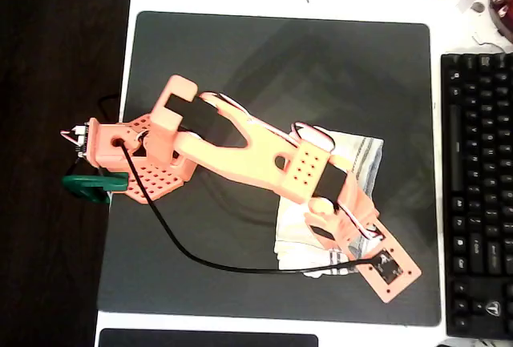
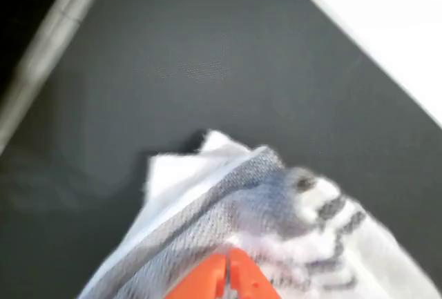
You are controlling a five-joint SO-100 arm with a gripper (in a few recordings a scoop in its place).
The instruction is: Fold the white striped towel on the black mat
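Observation:
The black mat (image 1: 280, 58) covers most of the white table. On its right half lies the white striped towel (image 1: 362, 155), bunched and partly hidden under my orange arm. My gripper (image 1: 325, 231) is over the towel's lower part. In the wrist view the two orange fingertips (image 2: 207, 280) press together at the bottom edge, and the towel (image 2: 276, 209) rises in a crumpled fold right at them, its grey stripes showing on the right. My gripper (image 2: 226, 278) is shut on the towel's cloth. The mat (image 2: 207, 57) lies dark beyond it.
A black keyboard (image 1: 477, 187) stands just right of the mat. Small clutter lines the table's top edge. A green clamp (image 1: 92, 185) holds the arm's base at the table's left edge. A dark flat thing (image 1: 208, 339) lies below the mat.

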